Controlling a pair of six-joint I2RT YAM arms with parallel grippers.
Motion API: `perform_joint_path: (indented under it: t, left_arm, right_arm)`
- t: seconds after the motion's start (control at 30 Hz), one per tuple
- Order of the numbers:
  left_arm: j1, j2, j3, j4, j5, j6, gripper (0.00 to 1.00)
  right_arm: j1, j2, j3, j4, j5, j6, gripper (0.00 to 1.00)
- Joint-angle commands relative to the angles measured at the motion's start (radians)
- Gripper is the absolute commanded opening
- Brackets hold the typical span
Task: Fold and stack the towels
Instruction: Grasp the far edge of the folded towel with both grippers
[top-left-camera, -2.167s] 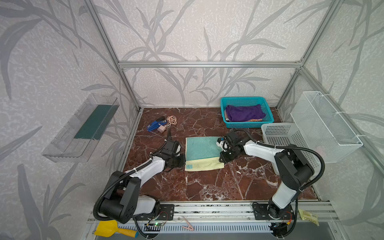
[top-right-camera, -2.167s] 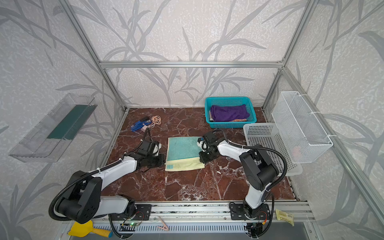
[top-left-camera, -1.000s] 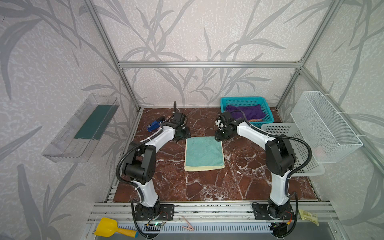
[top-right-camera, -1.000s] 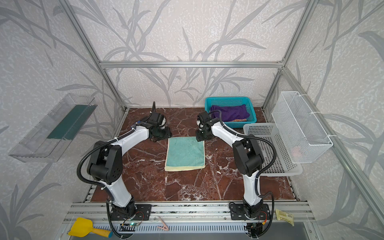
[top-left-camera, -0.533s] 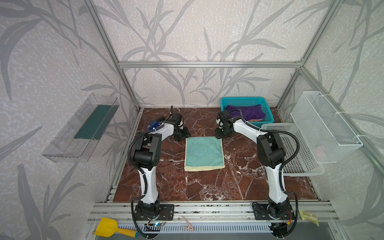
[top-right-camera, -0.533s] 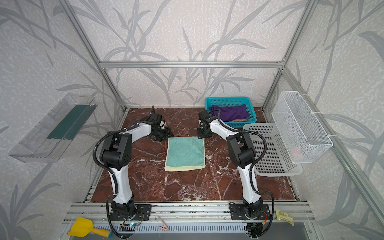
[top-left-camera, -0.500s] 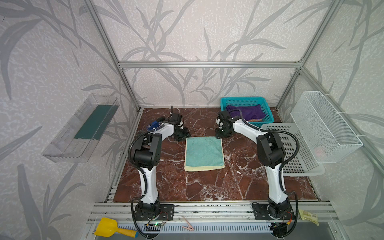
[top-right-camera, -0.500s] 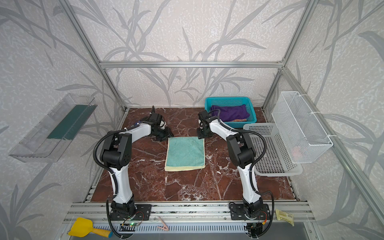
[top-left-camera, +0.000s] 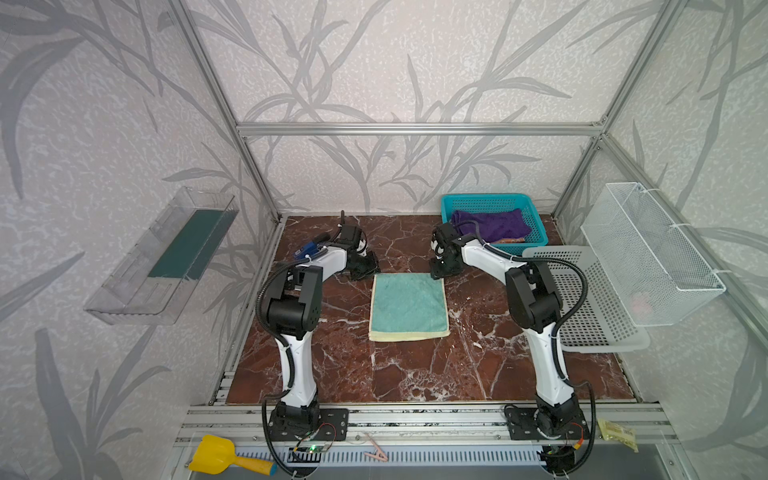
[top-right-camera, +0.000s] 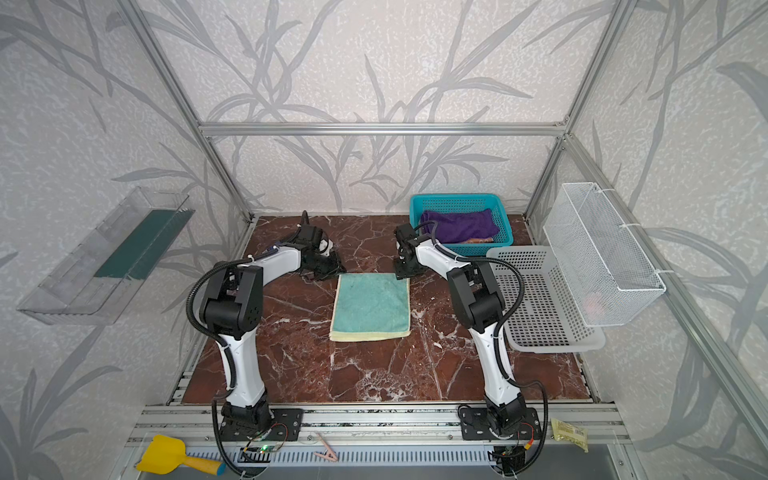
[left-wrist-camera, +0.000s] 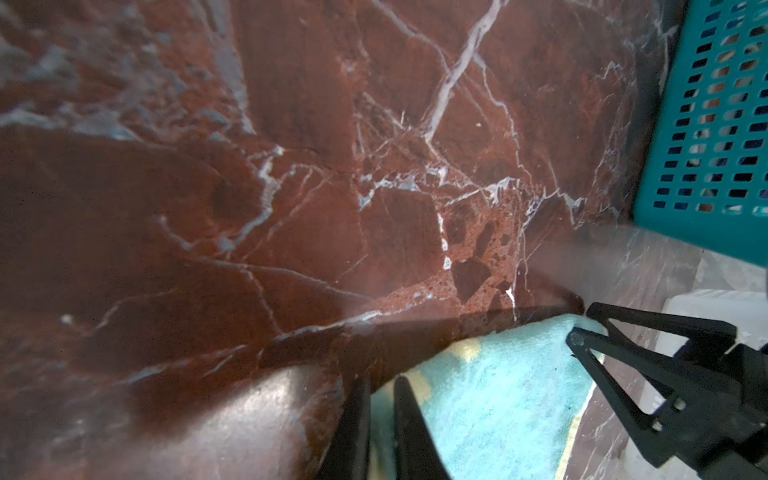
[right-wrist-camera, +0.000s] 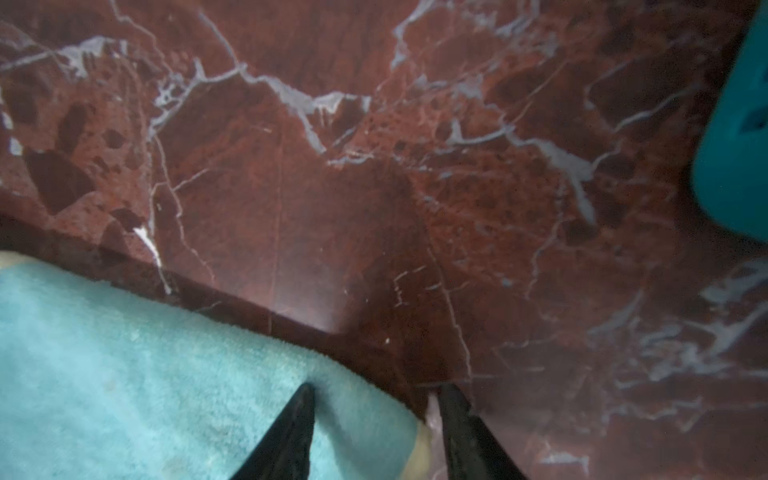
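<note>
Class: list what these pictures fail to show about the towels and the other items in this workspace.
- In both top views, the purple towel covers whatever lies beneath it in the teal basket; only an orange edge shows.
- In a top view, the left arm hides most of the blue object, so it is unidentifiable.
- In both top views, the mesh of the wire basket blurs a pinkish item.
- From above, the layers of the yellow-and-teal towel cannot be counted.

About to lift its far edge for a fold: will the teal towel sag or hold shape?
Probably sags: the teal towel is soft terry lying flat, so it should drape between the left tool and right tool. Likely light; its fuzzy pile should resist slipping from the grip.
</note>
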Motion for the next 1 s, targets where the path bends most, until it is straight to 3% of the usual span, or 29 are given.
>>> perform_joint_path:
  t: [0.0,0.17,0.33,0.5,0.7,0.97]
  left_arm:
    - [0.016,-0.041,-0.035,0.055,0.014,0.009,0.06]
    - [0.027,-0.048,-0.036,0.047,0.018,0.019,0.00]
    - [0.027,-0.062,-0.038,0.051,0.031,0.022,0.00]
    - [0.026,-0.099,-0.031,0.032,0.030,0.048,0.00]
    - [0.027,-0.169,-0.037,-0.021,0.009,0.093,0.00]
    - [0.027,-0.292,-0.135,0.007,0.000,0.121,0.00]
  right_arm:
    - [-0.001,0.043,0.025,-0.021,0.043,-0.014,0.50]
    - [-0.001,0.046,0.032,-0.031,0.023,-0.013,0.46]
    - [0.003,-0.012,-0.026,0.023,-0.023,-0.024,0.16]
    - [0.014,-0.094,-0.044,0.038,-0.025,-0.060,0.01]
    - [0.025,-0.242,-0.107,0.089,-0.019,-0.083,0.00]
    - [0.027,-0.396,-0.311,0.245,-0.032,-0.128,0.00]
